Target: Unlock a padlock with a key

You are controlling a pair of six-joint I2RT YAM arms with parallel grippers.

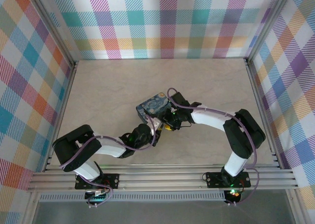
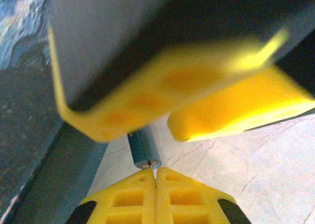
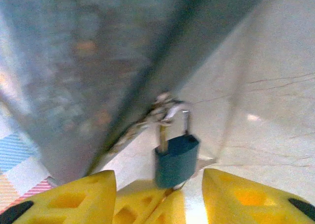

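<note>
The padlock (image 3: pixel 176 160) is a small blue body whose silvery shackle hangs from the hasp of the night-sky tin (image 1: pixel 153 105). My right gripper (image 3: pixel 157 177) stands open around it, each yellow finger well clear of the body. In the left wrist view the padlock (image 2: pixel 142 147) shows its underside with the keyhole. My left gripper (image 2: pixel 156 169) is shut right beneath it, with a thin sliver of the key pinched between the tips. A silvery bit of the key (image 3: pixel 210 162) pokes out under the lock. The right gripper's fingers (image 2: pixel 197 86) loom blurred above.
The tin's grey side wall (image 3: pixel 98 61) rises close on the left of the padlock. Both arms meet at the tin's near corner in the middle of the beige table (image 1: pixel 108 86). Plaid walls (image 1: pixel 162 22) close off the back and both sides.
</note>
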